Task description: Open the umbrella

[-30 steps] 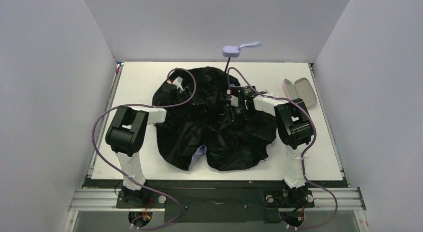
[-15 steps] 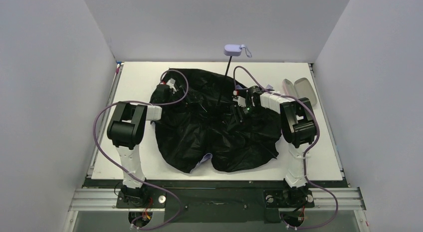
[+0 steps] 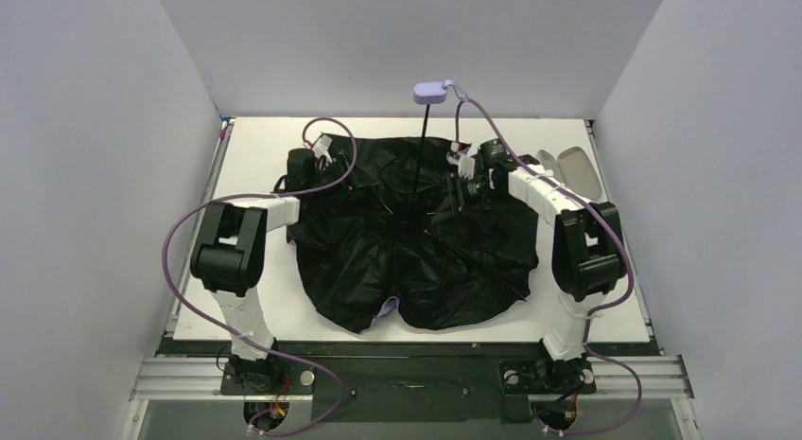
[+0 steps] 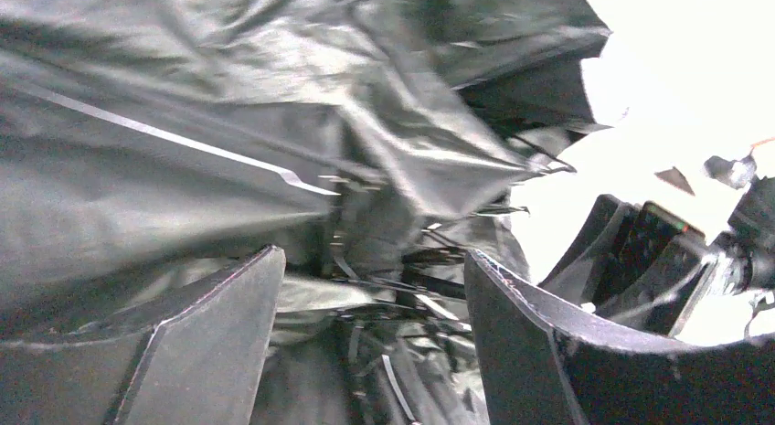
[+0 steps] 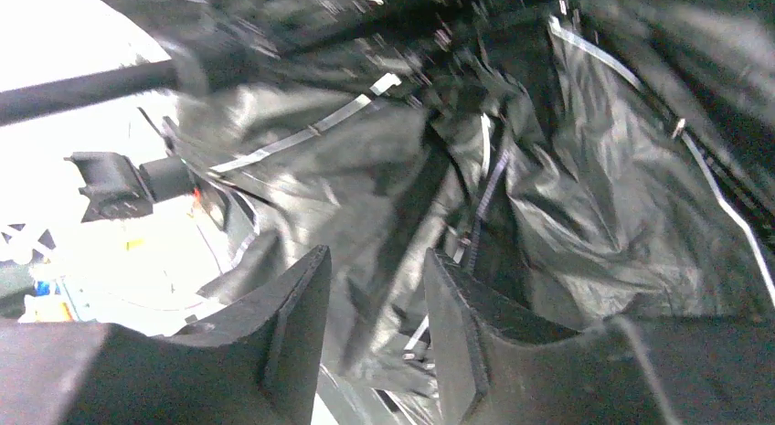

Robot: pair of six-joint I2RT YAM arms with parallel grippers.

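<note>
Left wrist cam was mostly filled with the umbrella [image 4: 228, 132]: crumpled black canopy fabric, with thin metal ribs and a knot of struts bunched at lower centre. The left gripper [image 4: 370, 343] had its two dark fingers [image 4: 196, 343] spread wide at the bottom of frame, nothing pinched between them, and fabric and struts showed through the gap. The right gripper [image 4: 653, 260] sat at the right edge over the bright white table [image 4: 658, 87], too dark and partial to read its jaws.
</note>
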